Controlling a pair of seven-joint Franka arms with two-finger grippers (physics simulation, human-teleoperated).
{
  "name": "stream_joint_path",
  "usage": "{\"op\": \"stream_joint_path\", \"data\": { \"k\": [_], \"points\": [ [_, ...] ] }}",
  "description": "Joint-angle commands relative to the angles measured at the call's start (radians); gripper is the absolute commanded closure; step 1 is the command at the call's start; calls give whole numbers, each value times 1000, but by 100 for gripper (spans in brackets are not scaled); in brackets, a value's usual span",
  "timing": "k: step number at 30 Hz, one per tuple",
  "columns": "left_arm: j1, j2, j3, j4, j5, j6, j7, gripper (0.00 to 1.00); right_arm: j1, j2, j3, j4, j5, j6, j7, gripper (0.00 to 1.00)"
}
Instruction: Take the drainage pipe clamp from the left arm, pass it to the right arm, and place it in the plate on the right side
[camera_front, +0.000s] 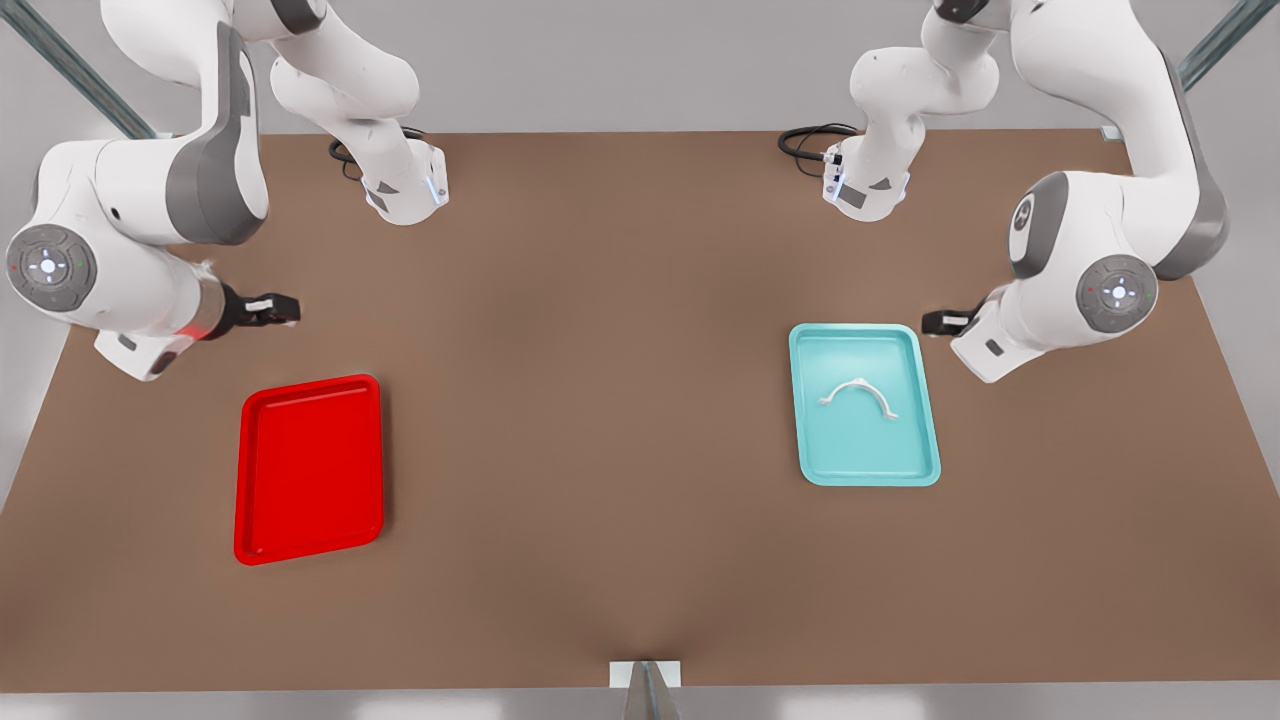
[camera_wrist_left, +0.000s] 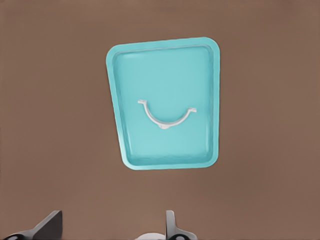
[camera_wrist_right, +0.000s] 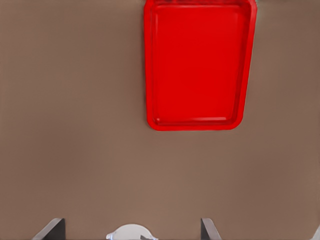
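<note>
left gripper (camera_front: 945, 321) hovers above the table (camera_front: 620, 420) just off the far edge of the teal tray (camera_front: 812, 440), on the front view's right; its fingers (camera_wrist_left: 170, 227) stand spread wide with nothing between them. the drainage pipe clamp (camera_front: 859, 393) lies in the middle of that teal tray, apart from its rim; in the left wrist view the clamp (camera_wrist_left: 166, 116) sits well clear of the tray (camera_wrist_left: 116, 100) walls. right gripper (camera_front: 268, 309) hangs on the front view's left, beyond the far edge of the plate (camera_front: 250, 480), fingers (camera_wrist_right: 207, 229) likewise parted and holding nothing; that arm waits. the plate (camera_wrist_right: 150, 75), bright red, has nothing in it. handling guess: the clamp looks thin, light and rigid, likely smooth plastic or painted metal, so it may skid or tip if pinched off-centre. best hold seems to be across the crown of the arch, leaving one foot exposed for the other gripper at the handover. pose: both arms are folded with elbows high and forearms reaching low over the table. pickup not yet begun; the left gripper needs to move over the clamp and descend.
</note>
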Motion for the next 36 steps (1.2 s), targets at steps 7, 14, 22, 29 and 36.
{"op": "stream_joint_path", "data": {
  "k": [7, 14, 22, 29, 36],
  "points": [
    [6, 65, 26, -269, -23, 473, -179, 0, 0, -13, 2, -44, -1, 160, -89, 0],
    [46, 136, 37, -616, -98, 991, -318, 0, 0, -24, -2, -95, -2, 212, -117, 0],
    [39, 188, 37, -679, -115, 1064, -587, 0, 0, -28, -2, -118, -4, 227, -126, 0],
    [26, 240, 37, -672, -112, 1073, -618, 0, 0, -35, -2, -145, -7, 261, -134, 0],
    [26, 240, 37, -674, -112, 1057, -628, 46, 2, -35, -2, -154, -13, 263, -134, 0]
  ]
}}
